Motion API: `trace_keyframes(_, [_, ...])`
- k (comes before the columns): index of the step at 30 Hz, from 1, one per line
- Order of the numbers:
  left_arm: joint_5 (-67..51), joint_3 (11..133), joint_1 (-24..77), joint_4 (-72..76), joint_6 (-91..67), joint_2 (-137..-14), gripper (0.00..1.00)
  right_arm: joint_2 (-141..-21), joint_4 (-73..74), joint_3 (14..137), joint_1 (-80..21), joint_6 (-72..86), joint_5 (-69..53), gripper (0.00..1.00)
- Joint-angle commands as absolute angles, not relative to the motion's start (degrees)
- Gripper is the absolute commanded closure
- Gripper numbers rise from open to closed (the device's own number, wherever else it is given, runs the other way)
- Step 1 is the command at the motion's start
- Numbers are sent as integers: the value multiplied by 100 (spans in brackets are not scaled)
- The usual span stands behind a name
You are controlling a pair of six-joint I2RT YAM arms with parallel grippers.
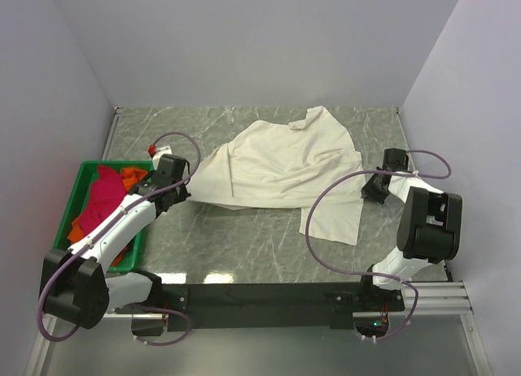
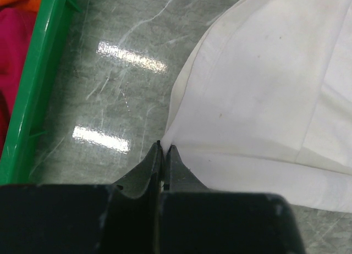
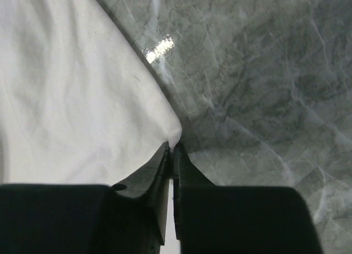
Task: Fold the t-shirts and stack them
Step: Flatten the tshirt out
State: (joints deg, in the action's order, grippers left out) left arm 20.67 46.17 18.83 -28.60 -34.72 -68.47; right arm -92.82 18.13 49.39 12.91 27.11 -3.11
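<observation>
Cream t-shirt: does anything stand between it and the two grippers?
Nothing visible does. The left gripper and the right gripper have their jaws shut on opposite edges of the cream t-shirt. The green crate stands apart, to its left. The right arm's purple cable loops over one corner.

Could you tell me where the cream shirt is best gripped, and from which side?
Take the cream shirt at its outer edges, from either side: it lies rumpled on the table, its left end lifted, and the left gripper and right gripper each pinch an edge there.
</observation>
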Motion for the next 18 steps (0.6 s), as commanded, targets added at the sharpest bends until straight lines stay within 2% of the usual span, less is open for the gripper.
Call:
trace_keyframes(1, [2338, 4623, 1854, -2857, -3489, -6716, 99, -9080, 1696, 4869, 1354, 2724, -237, 97])
trace_keyframes(2, [2416, 4649, 1846, -2848, -3507, -6680, 99, -8940, 1731, 4869, 1362, 2768, -220, 100])
trace_keyframes(8, [2724, 5439, 1758, -3208, -3656, -6347, 99, -7657, 2248, 5395, 1354, 3146, -53, 100])
trace_keyframes(11, [2953, 6326, 1697, -3488, -3595, -6214, 99, -7112, 2556, 6054, 1345, 3234, -79, 100])
trace_keyframes(18, [3217, 8611, 1679, -3569, -3173, -5863, 99, -6127, 3322, 8450, 1406, 2699, 201, 100])
